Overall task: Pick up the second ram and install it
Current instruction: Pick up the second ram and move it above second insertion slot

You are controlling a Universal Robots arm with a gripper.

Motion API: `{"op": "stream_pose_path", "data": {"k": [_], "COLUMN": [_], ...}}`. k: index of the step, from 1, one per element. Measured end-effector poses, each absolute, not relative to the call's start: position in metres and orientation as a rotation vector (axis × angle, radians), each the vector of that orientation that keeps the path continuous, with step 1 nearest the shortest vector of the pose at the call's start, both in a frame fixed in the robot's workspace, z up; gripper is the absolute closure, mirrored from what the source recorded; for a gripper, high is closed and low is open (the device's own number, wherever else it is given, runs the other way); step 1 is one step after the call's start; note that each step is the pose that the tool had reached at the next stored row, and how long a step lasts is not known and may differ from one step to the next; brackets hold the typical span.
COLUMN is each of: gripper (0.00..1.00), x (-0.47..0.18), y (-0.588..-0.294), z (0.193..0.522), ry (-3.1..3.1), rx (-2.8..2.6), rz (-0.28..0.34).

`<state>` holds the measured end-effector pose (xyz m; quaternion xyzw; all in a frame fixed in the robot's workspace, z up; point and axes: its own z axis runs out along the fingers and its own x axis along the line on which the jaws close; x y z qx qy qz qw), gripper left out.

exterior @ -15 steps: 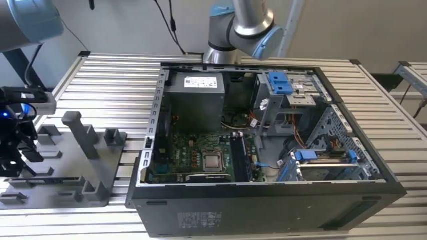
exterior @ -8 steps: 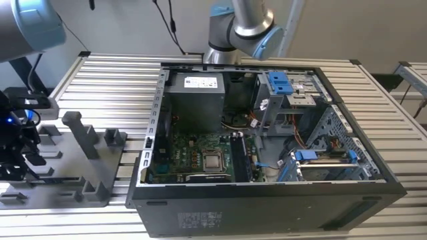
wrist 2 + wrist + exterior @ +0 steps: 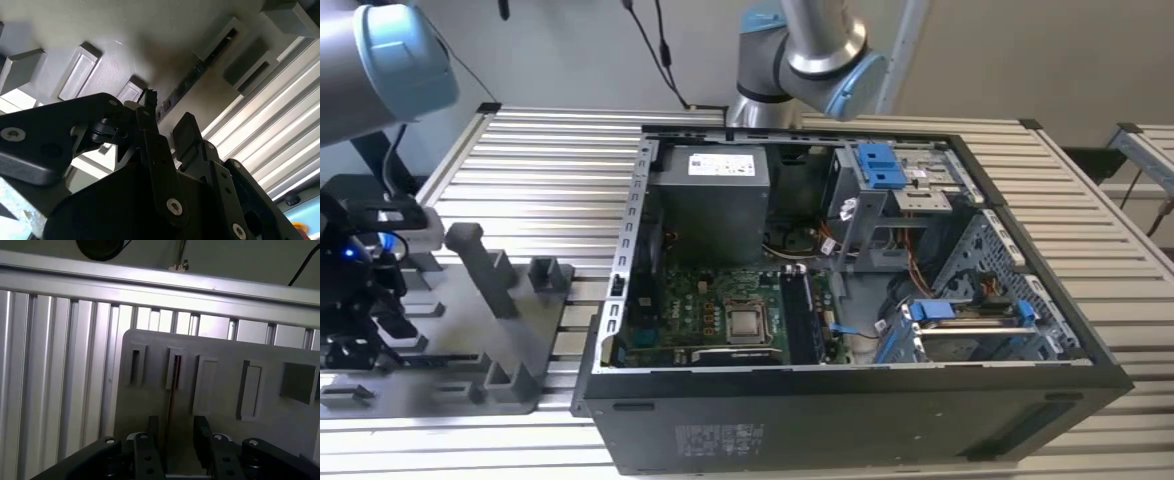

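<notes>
Hovers low with the black two-fingered tool [image 3: 176, 422] parted and gripping nothing. Straddles the second ram [image 3: 171, 395], a long, thin, dark memory stick, one finger [image 3: 153, 435] to each side. Possibly brushes it with one of them; hard to judge from the first wrist view. Has that stick standing on edge in a narrow slot of the flat grey plastic tray [image 3: 142, 407], probably to leave both flat faces free for a pinch. Beneath the tray, the ribbed aluminium table [image 3: 60, 370]. Shows, in the first wrist view, the gap on each side of the stick. Gives, in the second wrist view, the stick's length running away along its slot. Adds, in the exterior view, the open black computer case [image 3: 854, 410] just beside the tray, with the green motherboard [image 3: 707, 300] and long black slot strips [image 3: 798, 312] inside.
</notes>
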<state>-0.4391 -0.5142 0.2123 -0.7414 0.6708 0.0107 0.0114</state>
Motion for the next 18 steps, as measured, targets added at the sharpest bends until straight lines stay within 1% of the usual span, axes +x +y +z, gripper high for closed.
{"op": "stream_pose_path", "data": {"k": [12,18], "gripper": [0.58,0.58], "x": [-0.44,-0.44], "y": [-0.514,-0.514], "z": [0.197,0.194], "ry": [2.092,2.093], "rx": [-2.312,-2.313], "rz": [0.033,0.033]}}
